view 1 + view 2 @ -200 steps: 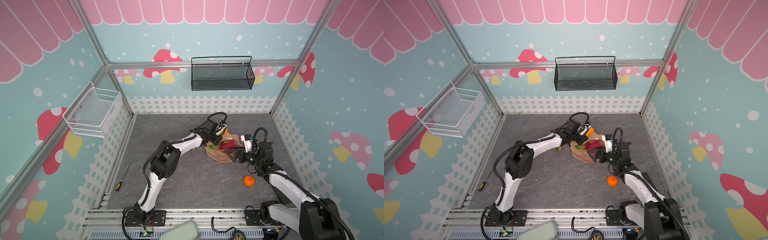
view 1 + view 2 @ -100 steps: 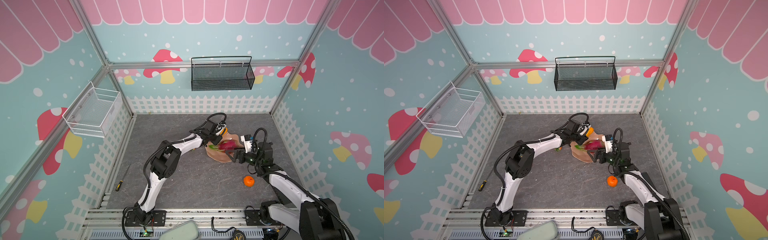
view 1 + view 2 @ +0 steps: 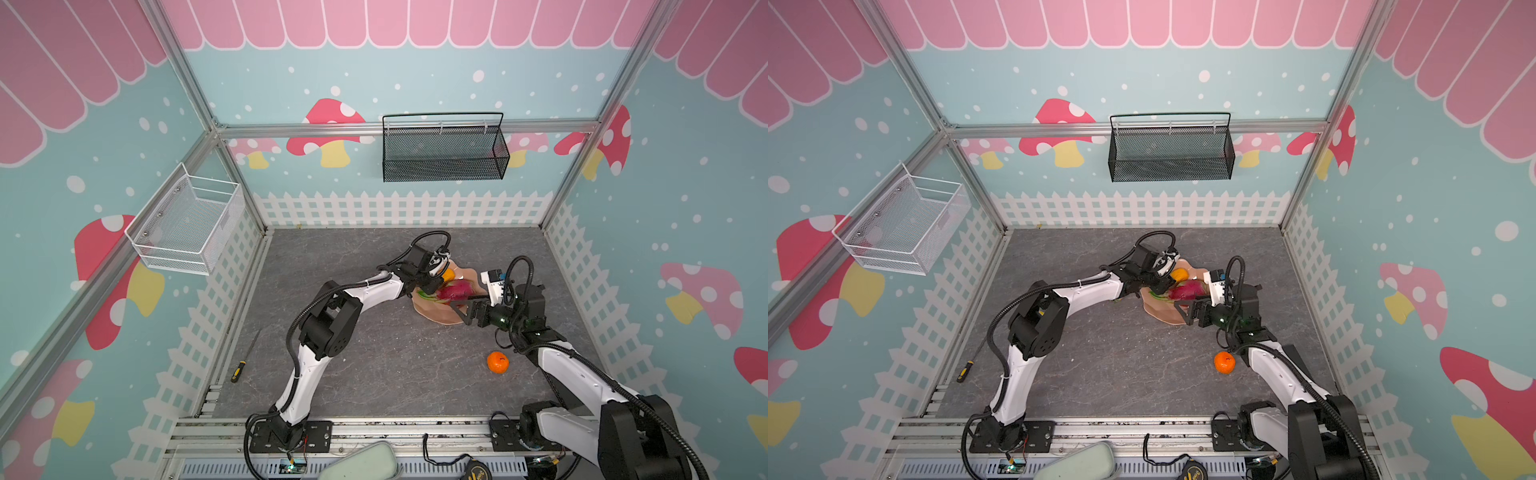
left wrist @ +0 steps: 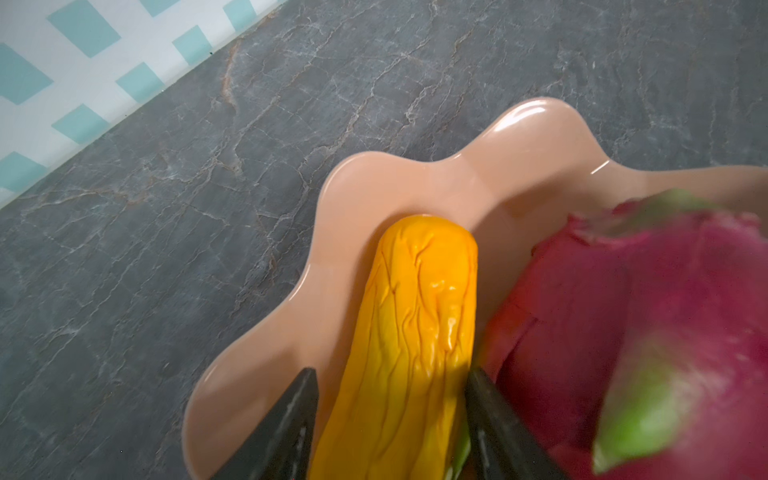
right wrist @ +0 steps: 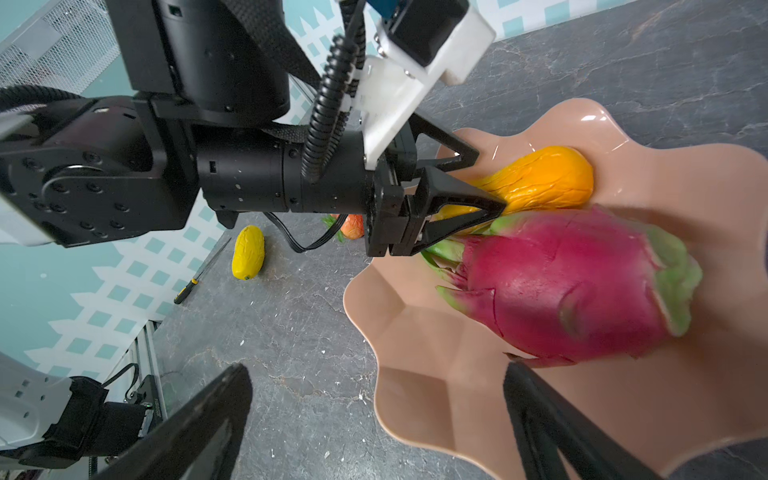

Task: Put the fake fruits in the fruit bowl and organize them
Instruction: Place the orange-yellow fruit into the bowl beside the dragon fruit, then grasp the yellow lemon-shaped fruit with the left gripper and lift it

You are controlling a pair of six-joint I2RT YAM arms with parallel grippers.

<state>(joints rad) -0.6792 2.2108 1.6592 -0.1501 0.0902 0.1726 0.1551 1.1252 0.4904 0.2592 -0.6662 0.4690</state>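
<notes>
Since left gripper [image 4: 390,372] sits narrowly parted around the yellow fruit [image 4: 415,311] in the bowl [image 4: 415,183], one finger touching it, I could drag it over the rim on retreat. Dragon fruit [image 5: 573,286] lies just beside. Right gripper [image 5: 376,368], wide and empty, straddles the rim and could tip the bowl. Orange [image 3: 497,362] sits well apart on the floor.

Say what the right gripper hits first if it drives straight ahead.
Likely the dragon fruit in the fruit bowl: one finger of the right gripper is almost on it. Depth unclear; the rim could come first.
</notes>
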